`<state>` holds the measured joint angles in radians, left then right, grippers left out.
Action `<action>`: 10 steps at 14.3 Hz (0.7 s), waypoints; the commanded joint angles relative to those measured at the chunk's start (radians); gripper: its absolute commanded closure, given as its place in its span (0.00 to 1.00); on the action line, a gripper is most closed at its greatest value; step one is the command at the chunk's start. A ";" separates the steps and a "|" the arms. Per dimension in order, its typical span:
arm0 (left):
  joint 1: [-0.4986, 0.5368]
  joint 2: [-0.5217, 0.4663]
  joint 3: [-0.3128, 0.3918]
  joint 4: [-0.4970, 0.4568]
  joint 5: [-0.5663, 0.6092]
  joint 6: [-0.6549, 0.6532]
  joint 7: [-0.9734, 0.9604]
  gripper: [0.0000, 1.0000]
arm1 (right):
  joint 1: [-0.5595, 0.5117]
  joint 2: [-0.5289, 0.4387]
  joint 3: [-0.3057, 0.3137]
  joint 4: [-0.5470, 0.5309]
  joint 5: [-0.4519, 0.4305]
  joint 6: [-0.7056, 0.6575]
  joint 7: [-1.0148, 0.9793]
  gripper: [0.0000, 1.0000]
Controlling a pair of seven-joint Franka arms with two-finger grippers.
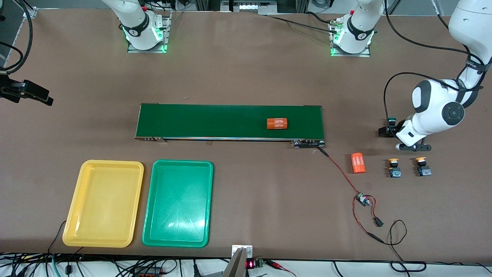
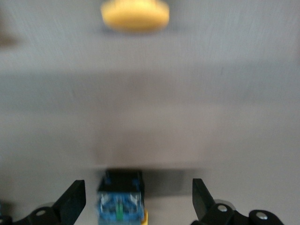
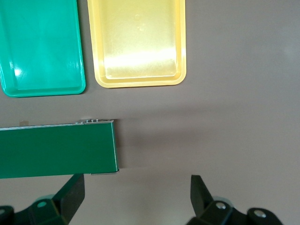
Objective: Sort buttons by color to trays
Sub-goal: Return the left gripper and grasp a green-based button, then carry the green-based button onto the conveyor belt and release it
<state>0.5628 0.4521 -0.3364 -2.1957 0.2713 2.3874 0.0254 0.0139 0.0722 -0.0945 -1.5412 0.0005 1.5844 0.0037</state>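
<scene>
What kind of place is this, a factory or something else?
Probably a robotics lab test bench, not a factory: two arms are bolted to one table, a short conveyor belt runs across it, and loose wiring lies exposed beside it.

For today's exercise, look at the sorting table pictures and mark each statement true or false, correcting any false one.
1. Both trays hold buttons. False: the yellow tray and the green tray hold nothing.
2. An orange cylinder lies on the conveyor belt. True.
3. The left gripper is shut on a button. False: its fingers are open, straddling a button on the table.
4. Two yellow-capped buttons stand toward the left arm's end of the table. True.
5. The right gripper holds a cylinder. False: it is open and holds nothing.
</scene>
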 commanded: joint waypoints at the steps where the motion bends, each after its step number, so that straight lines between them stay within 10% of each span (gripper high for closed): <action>1: 0.005 -0.035 -0.012 -0.007 0.025 -0.131 -0.015 0.00 | -0.003 -0.014 -0.001 -0.007 -0.007 -0.011 0.007 0.00; 3: 0.009 -0.029 -0.012 0.017 0.026 -0.120 -0.012 0.04 | -0.003 -0.014 -0.001 -0.007 -0.007 -0.011 0.007 0.00; 5: 0.019 -0.023 -0.013 0.028 0.026 -0.117 -0.012 0.50 | -0.002 -0.014 -0.001 -0.007 -0.007 -0.009 0.007 0.00; 7: 0.019 -0.020 -0.013 0.030 0.026 -0.114 -0.004 0.66 | 0.000 -0.015 0.001 -0.007 -0.007 -0.011 0.007 0.00; 10: 0.028 0.019 -0.013 0.030 0.026 -0.071 -0.002 0.71 | -0.003 -0.015 -0.001 -0.005 -0.008 -0.003 0.007 0.00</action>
<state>0.5721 0.4465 -0.3388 -2.1723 0.2714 2.2954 0.0252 0.0134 0.0717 -0.0968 -1.5412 0.0005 1.5840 0.0037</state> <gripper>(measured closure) 0.542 0.000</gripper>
